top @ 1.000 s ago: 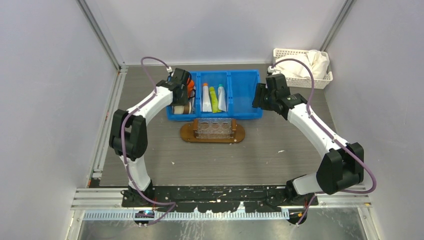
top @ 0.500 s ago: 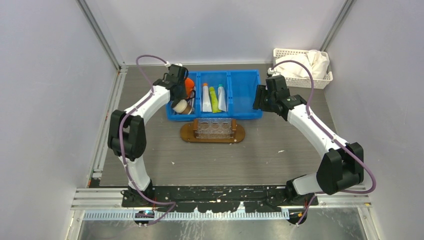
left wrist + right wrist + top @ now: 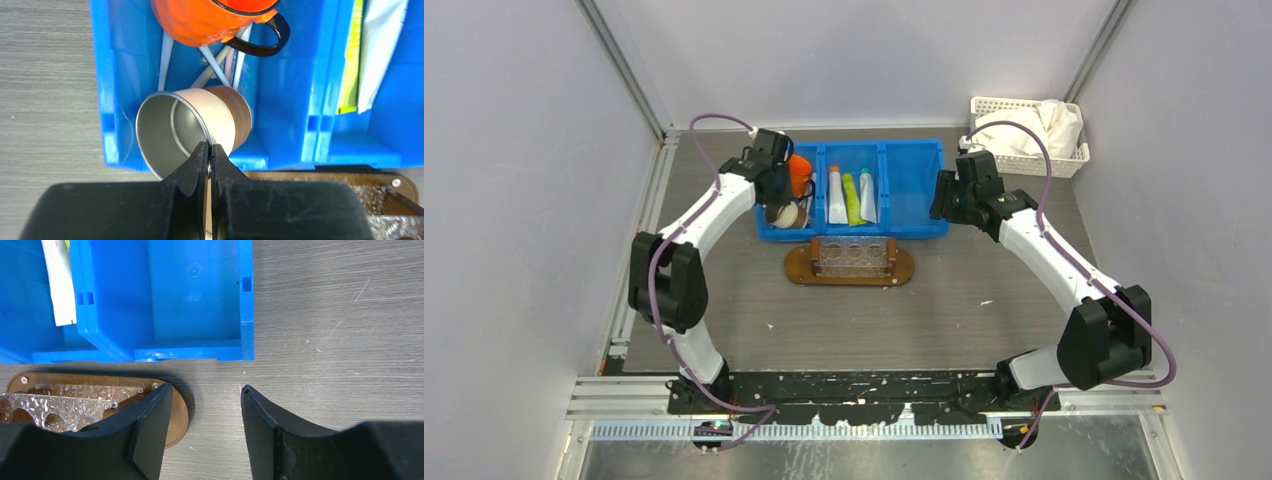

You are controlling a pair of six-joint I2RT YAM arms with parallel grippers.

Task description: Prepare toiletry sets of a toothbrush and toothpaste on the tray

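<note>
Three toothpaste tubes lie in the middle compartment of the blue bin point(image 3: 914, 228): white point(image 3: 835, 197), yellow-green point(image 3: 852, 200) and white with a teal cap point(image 3: 868, 198). Thin pale toothbrushes point(image 3: 216, 70) lie in the left compartment under an orange mug point(image 3: 210, 20). My left gripper point(image 3: 209, 150) is shut on the rim of a tan and brown metal-lined cup point(image 3: 200, 125), tilted over that compartment's near end. The dark-brown tray point(image 3: 904, 268) lies in front of the bin. My right gripper point(image 3: 205, 395) is open and empty over the table beside the tray's right end point(image 3: 179, 412).
A clear rack with round holes point(image 3: 854, 256) stands on the tray. The bin's right compartment point(image 3: 195, 295) holds nothing. A white lattice basket point(image 3: 1024, 135) with a white cloth stands at the back right. Grey walls close in both sides.
My left gripper has closed on the cup and risen slightly, tilting it. The right arm has not moved.
</note>
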